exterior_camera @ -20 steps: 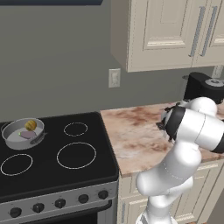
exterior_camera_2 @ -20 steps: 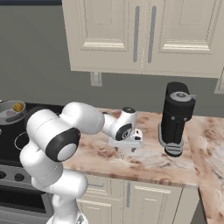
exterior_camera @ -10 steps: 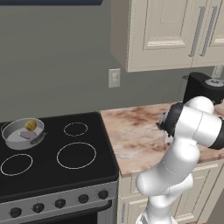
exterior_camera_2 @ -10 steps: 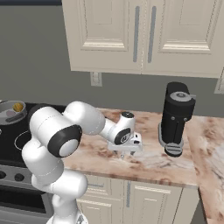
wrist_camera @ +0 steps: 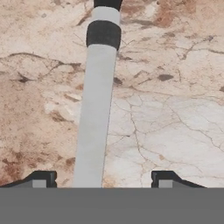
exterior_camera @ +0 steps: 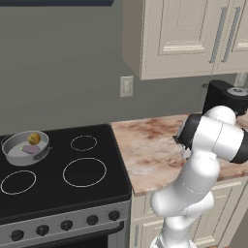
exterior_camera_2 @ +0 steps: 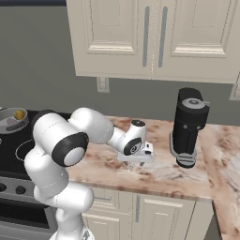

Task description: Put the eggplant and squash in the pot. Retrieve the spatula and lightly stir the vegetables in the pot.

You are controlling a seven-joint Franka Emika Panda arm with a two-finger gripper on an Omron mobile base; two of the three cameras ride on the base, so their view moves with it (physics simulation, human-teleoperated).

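Observation:
The spatula (wrist_camera: 94,127) lies on the marble counter, its long grey handle with a black band running between my fingertips. My gripper (wrist_camera: 103,180) points down over that handle, open, with a gap on each side of it. From the right base view the gripper (exterior_camera_2: 136,161) is low on the counter to the left of the coffee machine. The grey pot (exterior_camera: 13,151) sits on the stove's back left burner with the yellow squash (exterior_camera: 33,138) and purple eggplant (exterior_camera: 30,149) inside. The pot (exterior_camera_2: 8,125) and squash (exterior_camera_2: 19,114) also appear at the far left of the right base view.
A black coffee machine (exterior_camera_2: 189,125) stands on the counter just right of the gripper, also seen as the coffee machine (exterior_camera: 225,96) behind my arm. The black stove (exterior_camera: 72,169) lies left of the counter (exterior_camera: 150,145). Cabinets hang above.
The hand has sunk a little closer to the counter over the spatula handle, and the fingers have begun to draw together. The pot and vegetables have not moved.

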